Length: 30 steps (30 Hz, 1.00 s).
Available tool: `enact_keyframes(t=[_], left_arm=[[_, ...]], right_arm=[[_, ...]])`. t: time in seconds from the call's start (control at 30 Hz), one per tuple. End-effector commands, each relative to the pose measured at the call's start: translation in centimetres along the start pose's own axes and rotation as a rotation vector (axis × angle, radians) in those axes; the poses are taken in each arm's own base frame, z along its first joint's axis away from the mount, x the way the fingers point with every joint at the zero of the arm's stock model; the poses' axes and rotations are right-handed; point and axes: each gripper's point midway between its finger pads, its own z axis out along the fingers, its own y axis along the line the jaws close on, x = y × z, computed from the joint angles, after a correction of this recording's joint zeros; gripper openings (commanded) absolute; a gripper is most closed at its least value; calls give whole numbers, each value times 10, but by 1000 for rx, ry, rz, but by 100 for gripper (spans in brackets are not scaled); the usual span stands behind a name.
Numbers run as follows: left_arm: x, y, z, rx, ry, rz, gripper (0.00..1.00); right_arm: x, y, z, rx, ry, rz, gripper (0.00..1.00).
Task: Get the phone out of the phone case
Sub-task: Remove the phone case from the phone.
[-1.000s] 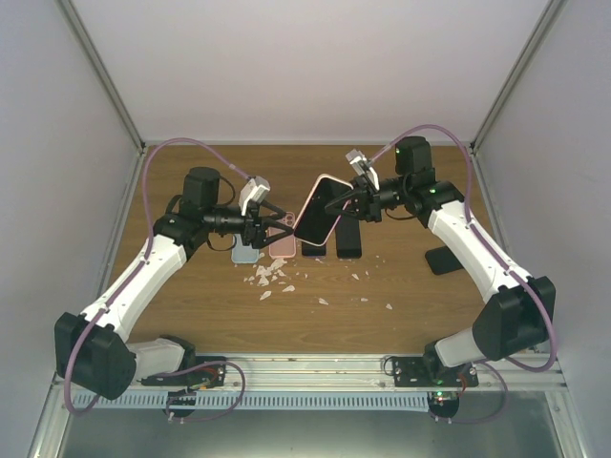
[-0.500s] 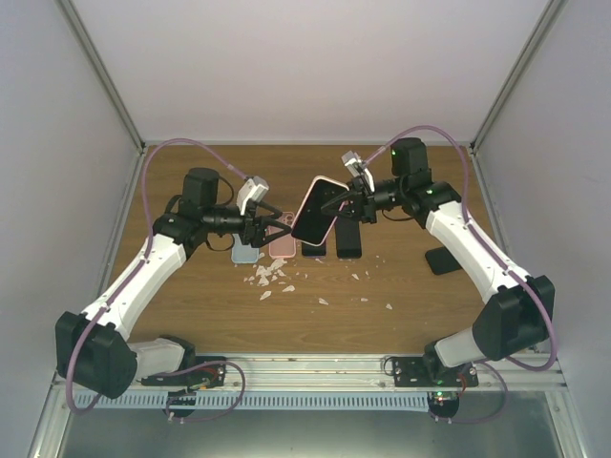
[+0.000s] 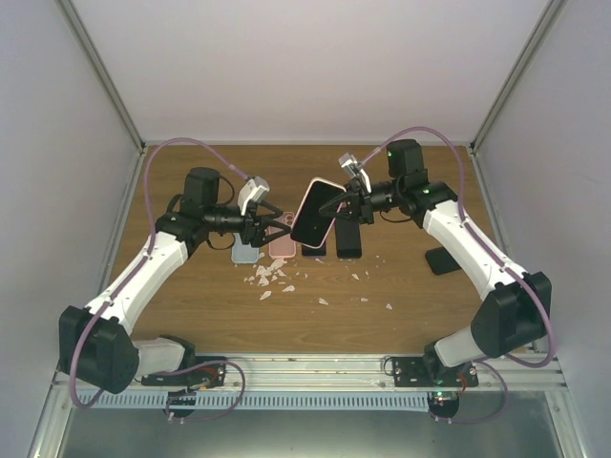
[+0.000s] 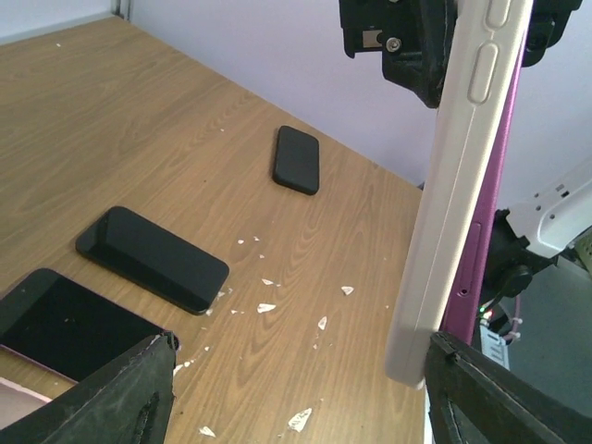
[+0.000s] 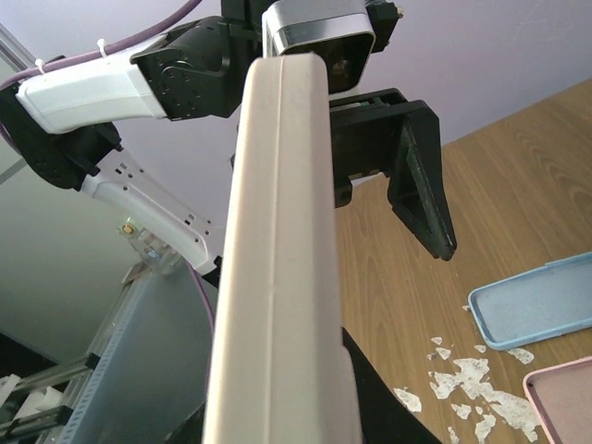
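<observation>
Left jaws stand wide apart with nothing gripped, levelled at the lower end of the cased phone [image 3: 318, 212]. In the left wrist view the case's cream side rail [image 4: 460, 185], button bumps showing, rises just inside one black finger [image 4: 499, 398]. The other finger [image 4: 111, 398] sits well off to the opposite side. Whether finger and case touch: cannot tell.

Right jaws are clamped tight on the opposite long edge of that cased phone and hold it clear of the bench [image 3: 401, 296]. It is tilted, dark screen toward the overhead camera. The phone sits in its case, and a pale rim frames the screen. In the right wrist view the cream rail [image 5: 277, 277] fills the middle, with the left arm's wrist camera [image 5: 319, 32] just beyond it.

Below both jaws, on the bench:
- light blue case [image 3: 244, 252], lying open side up
- pink case [image 3: 282, 246] beside it
- first black phone [image 3: 313, 249], partly hidden under the held one
- second black phone [image 3: 348, 242]
- white chips [image 3: 272, 277] scattered on the near side of that row

Off beyond the right jaws, near the right arm [image 3: 477, 248], lies a black slab [image 3: 441, 260], apart from the row.
</observation>
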Motion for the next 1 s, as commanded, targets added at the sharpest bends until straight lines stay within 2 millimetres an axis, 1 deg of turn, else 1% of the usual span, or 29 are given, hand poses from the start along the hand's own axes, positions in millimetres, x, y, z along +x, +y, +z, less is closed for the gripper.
enact_keyframes(t=[0.0, 0.1, 0.2, 0.27, 0.33, 0.43, 0.57, 0.63, 0.8, 0.9, 0.97], left_arm=[[-14, 37, 5, -164, -27, 124, 73], [-10, 39, 8, -171, -12, 148, 72], [-11, 41, 11, -177, -8, 141, 70], [-14, 38, 14, -156, -12, 123, 68], [-16, 30, 20, -110, -10, 101, 67], [-20, 10, 29, 0, -14, 78, 67], [-27, -19, 31, 141, -39, 65, 66], [-30, -27, 31, 179, -51, 68, 66], [-43, -36, 30, 222, -83, 43, 66], [-52, -34, 31, 204, -101, 30, 65], [-58, -29, 31, 174, -114, 12, 64]], right_arm=[[-11, 112, 0, -544, 30, -38, 0], [-13, 115, 1, -552, 32, -42, 1], [-13, 119, 3, -561, 33, -51, 1], [-12, 119, 5, -568, 34, -52, 0], [-11, 120, 7, -574, 35, -55, 1], [-9, 120, 9, -582, 36, -56, 1], [-7, 118, 10, -582, 38, -42, 0], [-6, 117, 10, -582, 31, -63, 0], [-5, 113, 12, -582, 27, -62, 0], [-3, 111, 13, -583, 25, -56, 1], [-1, 108, 14, -582, 26, -45, 1]])
